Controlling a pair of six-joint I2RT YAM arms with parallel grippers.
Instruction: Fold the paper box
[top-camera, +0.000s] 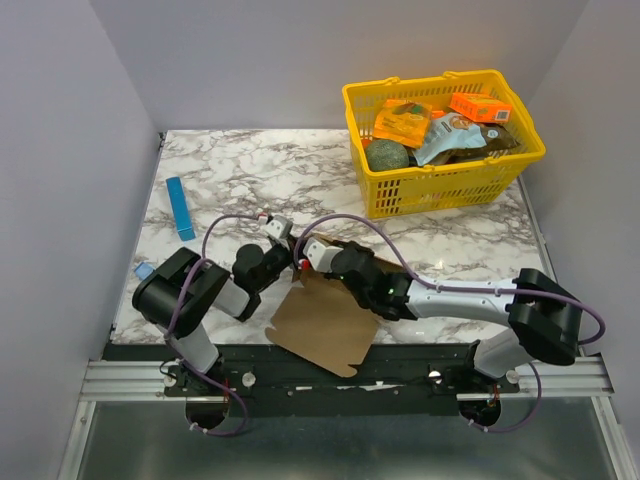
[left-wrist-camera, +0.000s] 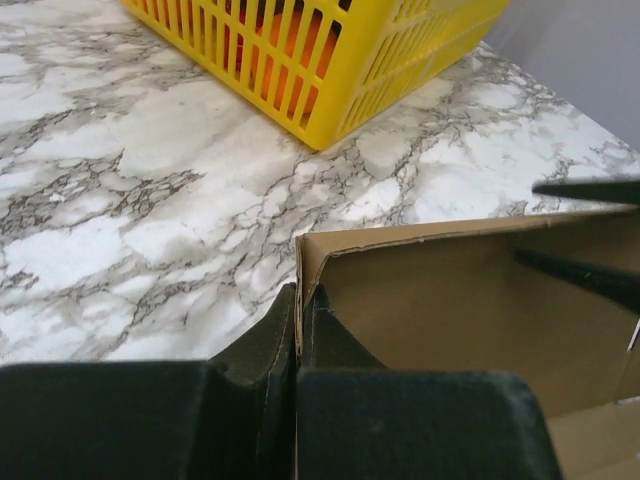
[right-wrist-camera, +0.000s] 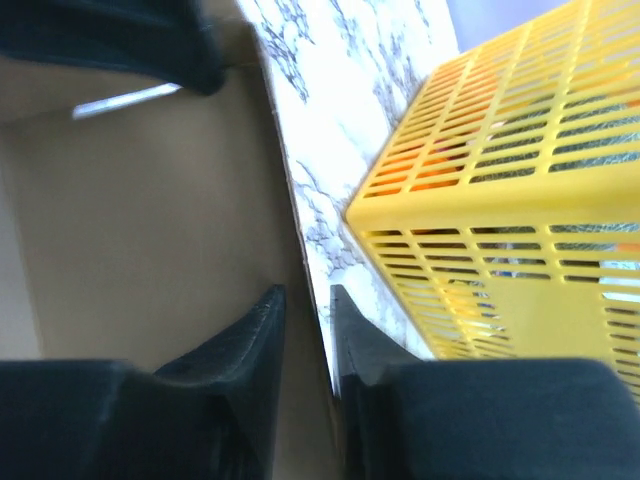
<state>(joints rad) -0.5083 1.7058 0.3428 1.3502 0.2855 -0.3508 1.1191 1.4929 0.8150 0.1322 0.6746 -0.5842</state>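
Box (top-camera: 322, 322): brown card, partly formed. It sits at the near edge of the table (top-camera: 250, 170), between the two arms and just ahead of their bases. Its flat panel, with a scalloped edge, lies nearest, and the near corner overlaps the black rail (top-camera: 300, 368). The standing walls are at the panel's far end.

Left gripper (left-wrist-camera: 303, 295) reaches in from the left and is clamped on a standing wall at its corner edge. One finger sits on each face, and its wrist view shows no gap. The inside of the box opens to the right of that corner.

Right gripper (right-wrist-camera: 306, 297) reaches in from the right. The jaws are parted and straddle the rim of a wall — nothing pinched. A sliver of marble shows between the card edge and the outer finger. The inner finger lies close to the inside face; contact there cannot be told.

Strip (top-camera: 180, 207): blue, flat on the left side of the table, well apart from the box.

Basket (top-camera: 440, 190): yellow, slotted walls, at the far right corner and apart from the box. It holds orange packs (top-camera: 480, 105), a dark green round item (top-camera: 386, 155) and a bag — label not readable.
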